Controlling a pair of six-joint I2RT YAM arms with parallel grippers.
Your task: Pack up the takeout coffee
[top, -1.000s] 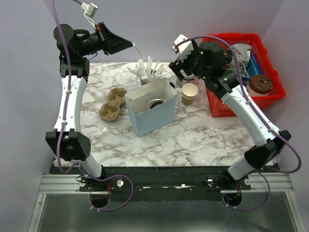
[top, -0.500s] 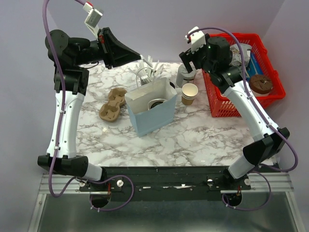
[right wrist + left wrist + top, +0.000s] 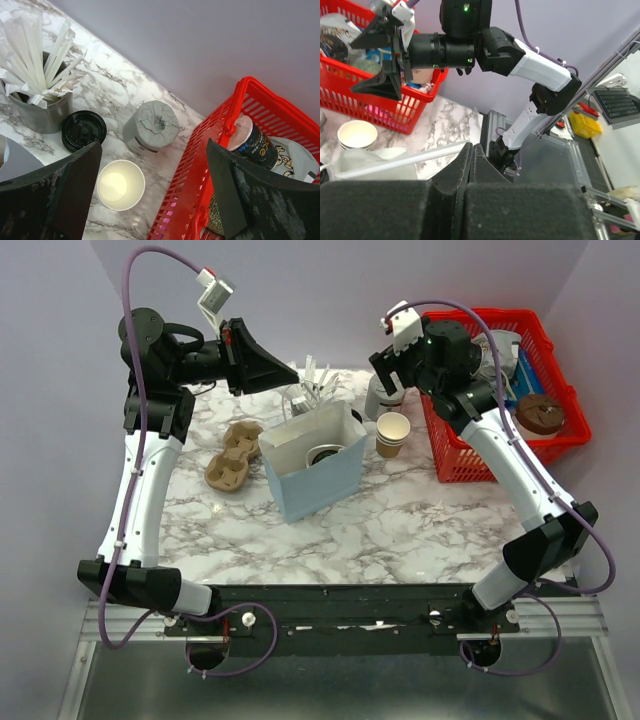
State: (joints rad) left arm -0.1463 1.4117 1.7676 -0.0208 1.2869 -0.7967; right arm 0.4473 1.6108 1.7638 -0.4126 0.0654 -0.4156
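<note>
Left claw (image 3: 471, 148) clamped on wrapped straw (image 3: 395, 161); right claw (image 3: 153, 146) apart. Centre straw over bag (image 3: 315, 485) beside takeout coffee (image 3: 323, 454) before release.

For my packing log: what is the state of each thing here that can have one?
blue bag: open, upright
takeout coffee: lid on, inside blue bag
paper cup stack: lidless, upright
left gripper: shut on white straw
right gripper: open, empty
</note>
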